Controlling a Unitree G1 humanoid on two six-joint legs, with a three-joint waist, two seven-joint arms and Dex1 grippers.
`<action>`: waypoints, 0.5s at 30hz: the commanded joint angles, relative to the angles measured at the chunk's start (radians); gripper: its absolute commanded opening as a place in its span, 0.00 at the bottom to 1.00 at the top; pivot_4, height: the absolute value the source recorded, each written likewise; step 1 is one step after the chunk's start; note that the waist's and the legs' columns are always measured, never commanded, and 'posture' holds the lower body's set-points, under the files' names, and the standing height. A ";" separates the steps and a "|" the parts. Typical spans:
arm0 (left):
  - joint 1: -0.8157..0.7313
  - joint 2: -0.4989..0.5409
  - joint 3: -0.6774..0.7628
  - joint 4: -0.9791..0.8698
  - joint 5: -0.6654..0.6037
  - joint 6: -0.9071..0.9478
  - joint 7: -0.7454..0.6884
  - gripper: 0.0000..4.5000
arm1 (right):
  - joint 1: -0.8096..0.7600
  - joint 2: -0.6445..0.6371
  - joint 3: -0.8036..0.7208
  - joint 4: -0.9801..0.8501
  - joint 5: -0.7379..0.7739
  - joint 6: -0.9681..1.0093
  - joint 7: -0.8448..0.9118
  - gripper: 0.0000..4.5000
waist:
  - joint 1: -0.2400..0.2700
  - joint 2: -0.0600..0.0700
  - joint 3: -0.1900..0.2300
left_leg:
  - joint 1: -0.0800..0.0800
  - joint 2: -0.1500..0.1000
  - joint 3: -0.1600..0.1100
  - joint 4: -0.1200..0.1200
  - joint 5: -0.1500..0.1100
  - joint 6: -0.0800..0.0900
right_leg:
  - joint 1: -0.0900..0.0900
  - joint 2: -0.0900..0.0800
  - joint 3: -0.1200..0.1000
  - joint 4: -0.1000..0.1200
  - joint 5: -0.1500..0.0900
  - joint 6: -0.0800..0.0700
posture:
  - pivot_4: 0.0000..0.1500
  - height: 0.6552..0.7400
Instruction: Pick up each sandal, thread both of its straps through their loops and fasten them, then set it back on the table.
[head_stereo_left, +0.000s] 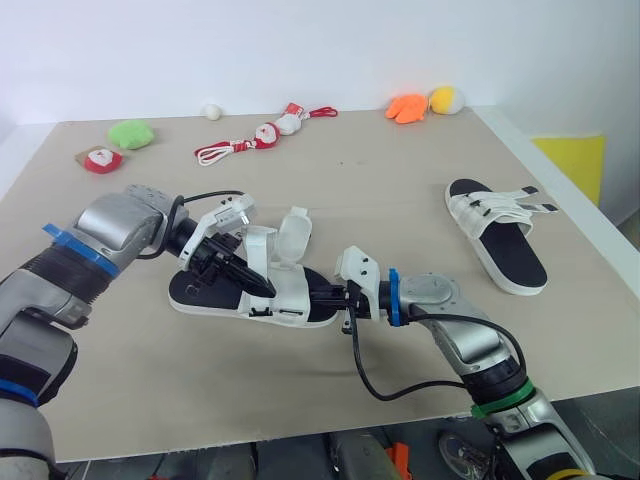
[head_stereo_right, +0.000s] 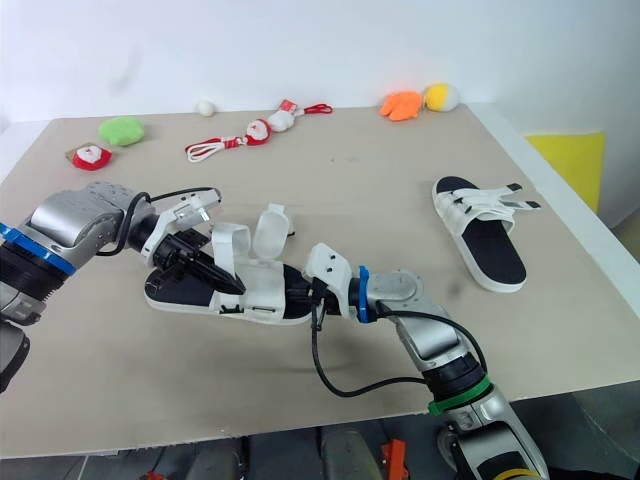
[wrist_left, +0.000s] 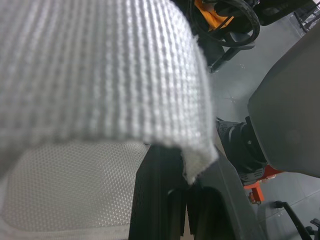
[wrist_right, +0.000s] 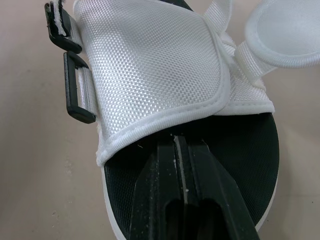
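White sandal (head_stereo_left: 290, 292) rests on table (head_stereo_left: 400, 160), left and right jaws clenched against it.

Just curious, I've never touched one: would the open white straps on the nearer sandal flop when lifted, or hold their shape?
The open white straps on the nearer sandal probably hold their shape somewhat: the round-ended one stands up unaided. Their woven webbing looks bendable, so they would likely fold when pushed.
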 joint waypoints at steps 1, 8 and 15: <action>0.021 -0.003 0.019 0.007 0.035 -0.012 0.002 0.01 | 0.015 0.001 0.022 -0.011 -0.004 0.014 -0.002 0.00 | 0.000 0.000 0.000 | 0.000 0.000 0.000 0.000 0.000 0.000 | 0.000 0.000 0.000 0.000 0.000 0.000 | 1.00 1.00; 0.052 -0.008 0.038 0.011 0.082 -0.040 0.002 0.01 | 0.013 0.003 0.023 -0.009 -0.002 0.015 -0.002 0.00 | 0.000 0.000 0.000 | 0.000 0.000 0.000 0.000 0.000 0.000 | 0.000 0.000 0.000 0.001 0.000 0.000 | 1.00 1.00; 0.085 -0.023 0.080 0.018 0.121 -0.084 0.002 0.01 | 0.014 0.005 0.023 -0.011 -0.001 0.016 -0.001 0.00 | 0.000 0.000 0.000 | 0.001 0.000 0.000 0.000 0.000 0.000 | 0.000 0.001 0.000 0.003 -0.001 -0.001 | 1.00 1.00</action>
